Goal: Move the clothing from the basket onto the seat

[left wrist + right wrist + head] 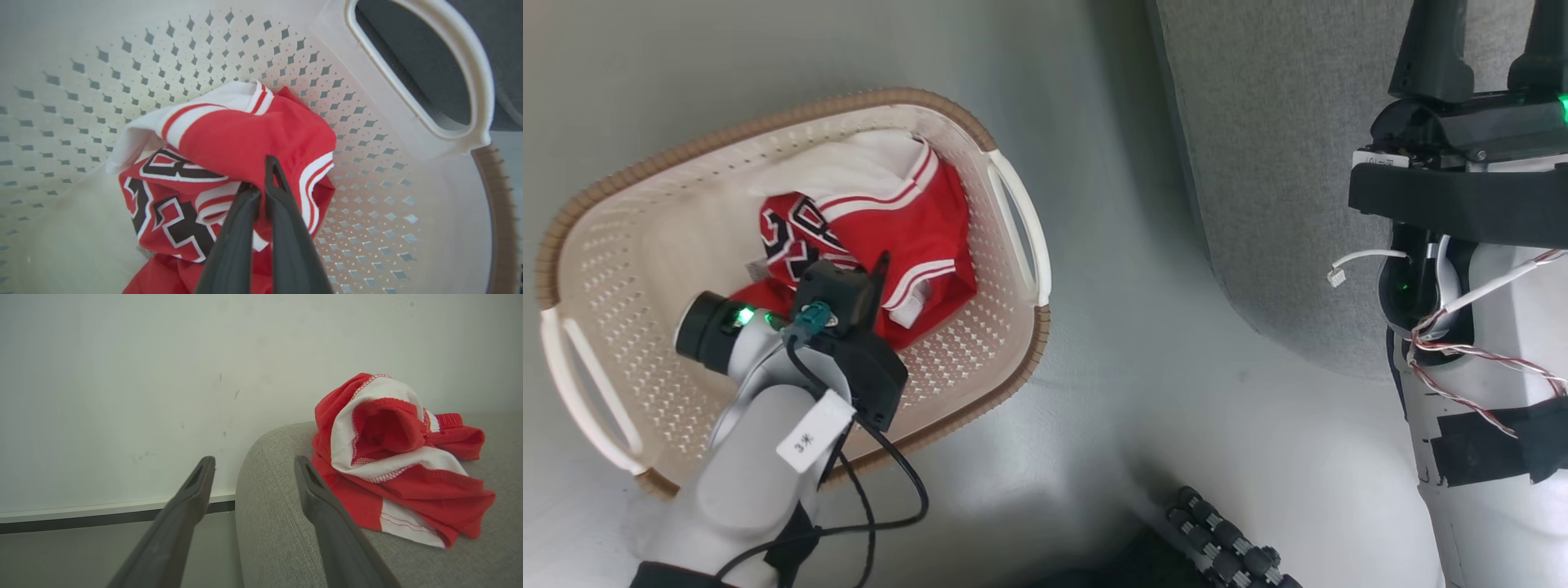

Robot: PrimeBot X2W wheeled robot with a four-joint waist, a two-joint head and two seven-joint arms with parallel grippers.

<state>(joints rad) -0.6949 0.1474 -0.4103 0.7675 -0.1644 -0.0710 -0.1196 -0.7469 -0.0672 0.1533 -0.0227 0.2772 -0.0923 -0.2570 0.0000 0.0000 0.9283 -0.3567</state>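
On the pale floor point(1143, 367) stands one basket point(629, 245), holding one red numbered garment point(245, 134). The left gripper point(261, 181) reaches in, its jaws pinched together on that garment's red fabric. A second red-and-white garment point(392, 457) lies crumpled on the one grey seat point(278, 522), just beside the right gripper point(254, 463), whose jaws stand wide and hold nothing.

white cable tag point(814, 430) reading "3米", red jersey point(253, 139) numerals crumpled, unreadable

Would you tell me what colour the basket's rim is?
The basket rim is brown; the head view shows it best.
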